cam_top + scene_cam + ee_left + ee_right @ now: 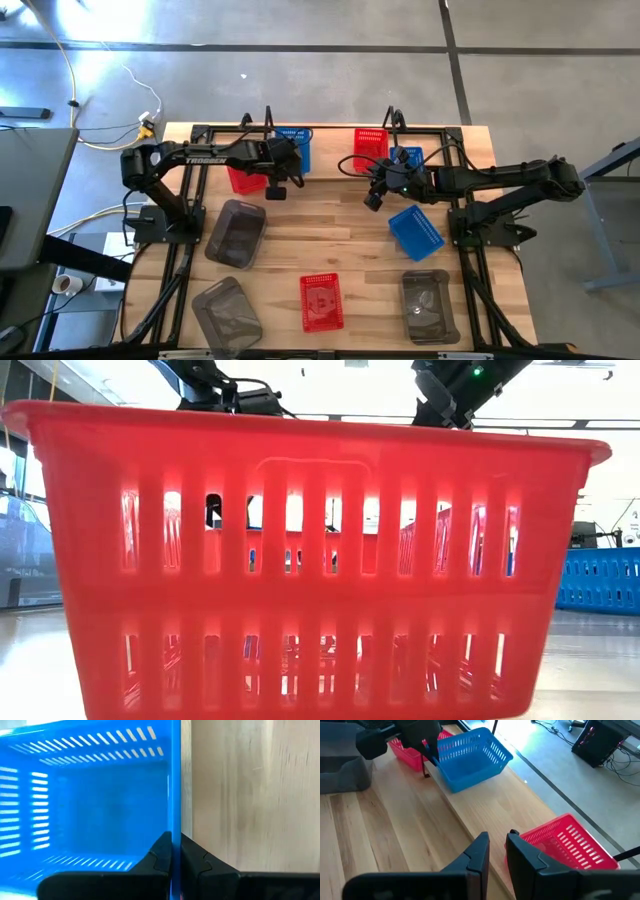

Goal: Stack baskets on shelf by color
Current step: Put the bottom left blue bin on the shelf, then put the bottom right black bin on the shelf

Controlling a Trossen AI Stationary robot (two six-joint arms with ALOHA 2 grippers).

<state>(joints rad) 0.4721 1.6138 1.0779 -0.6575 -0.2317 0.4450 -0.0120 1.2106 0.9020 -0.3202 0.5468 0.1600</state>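
- The left hand is clamped on the rim wall of a blue slotted plastic basket at the far edge of the pale wooden worktop; in the left wrist view its dark fingers pinch the thin blue wall from both sides.
- A red slotted plastic basket sits just beside that blue one, under the left arm.
- The right hand hangs above the worktop near a second red basket at the far edge, holding nothing, its fingers a narrow gap apart.
- Another blue basket lies tilted near the right arm's base.
- A third red basket stands at the near edge, filling the low view.
- Three smoky grey translucent baskets rest on the worktop, two on the left side and one at the near right.
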